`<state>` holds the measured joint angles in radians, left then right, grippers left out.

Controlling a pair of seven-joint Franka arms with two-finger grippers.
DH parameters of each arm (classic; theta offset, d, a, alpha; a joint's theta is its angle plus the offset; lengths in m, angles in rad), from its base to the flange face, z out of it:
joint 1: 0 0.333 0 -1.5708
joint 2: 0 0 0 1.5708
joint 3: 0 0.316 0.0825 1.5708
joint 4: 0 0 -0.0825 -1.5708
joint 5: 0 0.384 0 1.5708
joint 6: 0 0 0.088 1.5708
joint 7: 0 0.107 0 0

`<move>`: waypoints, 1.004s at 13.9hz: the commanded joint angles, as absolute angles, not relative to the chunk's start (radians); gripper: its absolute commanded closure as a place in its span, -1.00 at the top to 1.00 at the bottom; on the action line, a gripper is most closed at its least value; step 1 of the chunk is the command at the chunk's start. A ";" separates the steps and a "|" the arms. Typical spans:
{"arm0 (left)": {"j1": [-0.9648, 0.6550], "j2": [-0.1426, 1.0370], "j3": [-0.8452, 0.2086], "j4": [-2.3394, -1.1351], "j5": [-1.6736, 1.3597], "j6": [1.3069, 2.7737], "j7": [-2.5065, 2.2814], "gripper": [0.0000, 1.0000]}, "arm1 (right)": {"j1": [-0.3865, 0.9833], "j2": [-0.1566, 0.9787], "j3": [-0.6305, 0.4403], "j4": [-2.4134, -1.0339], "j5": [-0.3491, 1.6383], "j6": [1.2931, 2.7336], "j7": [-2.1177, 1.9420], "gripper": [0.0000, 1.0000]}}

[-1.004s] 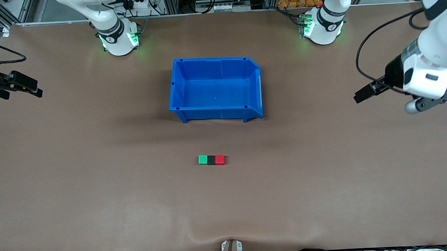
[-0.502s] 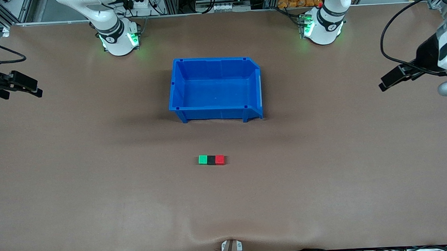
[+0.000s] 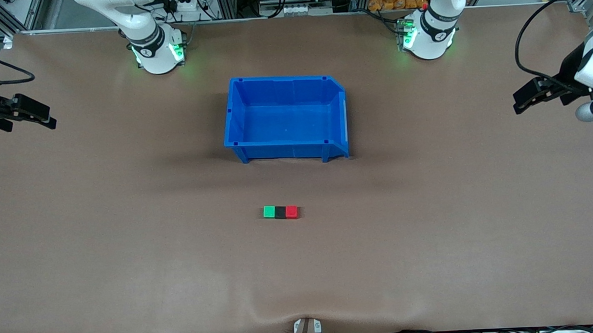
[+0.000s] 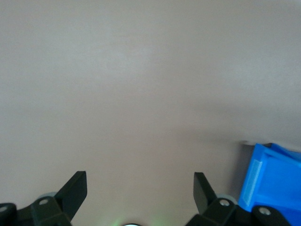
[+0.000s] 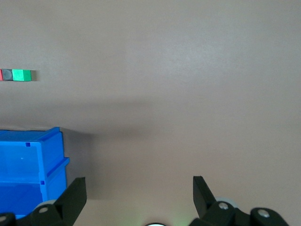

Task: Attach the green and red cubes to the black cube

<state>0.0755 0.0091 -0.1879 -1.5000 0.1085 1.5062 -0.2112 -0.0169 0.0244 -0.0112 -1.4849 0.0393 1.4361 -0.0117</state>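
Note:
The green cube [image 3: 269, 211], black cube [image 3: 280, 212] and red cube [image 3: 291, 212] lie touching in one row on the table, black in the middle, nearer to the front camera than the blue bin. The row also shows in the right wrist view, where the green cube [image 5: 21, 75] and black cube [image 5: 7, 74] are clear and the red one is cut by the edge. My left gripper [image 3: 523, 98] is open and empty over the left arm's end of the table. My right gripper [image 3: 41, 117] is open and empty over the right arm's end.
An empty blue bin [image 3: 286, 146] stands mid-table between the two arm bases; its corner shows in the left wrist view [image 4: 275, 181] and its side in the right wrist view [image 5: 30, 165]. The brown table [image 3: 130, 254] surrounds the cubes.
My left gripper has drawn back toward the left arm's end of the table and slightly toward the bases. The right arm and the cubes have not moved.

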 commanded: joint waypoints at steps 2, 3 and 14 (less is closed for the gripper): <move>0.026 -0.155 -0.117 -1.698 0.112 1.531 -0.182 1.00 | -0.021 0.012 -0.009 -1.482 0.038 1.424 -0.005 1.00; 0.031 -0.167 -0.115 -1.718 0.107 1.551 -0.186 1.00 | -0.021 0.012 -0.009 -1.482 0.038 1.424 -0.005 1.00; 0.021 -0.127 -0.121 -1.637 0.034 1.491 -0.178 1.00 | -0.020 0.012 -0.009 -1.482 0.038 1.424 -0.005 1.00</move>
<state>0.0256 -0.1460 -0.1253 -1.6761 0.0376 1.5200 -0.1907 -0.0170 0.0244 -0.0112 -1.4847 0.0393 1.4359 -0.0117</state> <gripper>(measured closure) 0.000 0.000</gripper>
